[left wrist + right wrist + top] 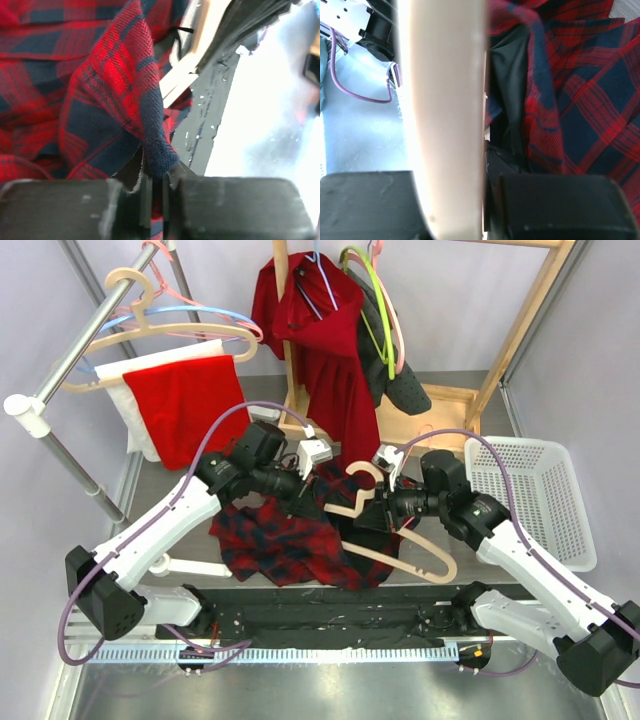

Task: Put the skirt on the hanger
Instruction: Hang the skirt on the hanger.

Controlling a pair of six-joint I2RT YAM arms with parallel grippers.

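- skirt [280, 540]: soft, limp, light cloth beneath the hanger [352, 506]; best taken by its edge.
- left fingers [225, 210]: pinching a skirt fold.
- right fingers [560, 205]: clamped on the stiff hanger.

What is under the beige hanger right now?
The plaid skirt shows beneath the hanger's left half; its right end is over bare table. The right gripper covers the neck, so what lies under there is hidden.
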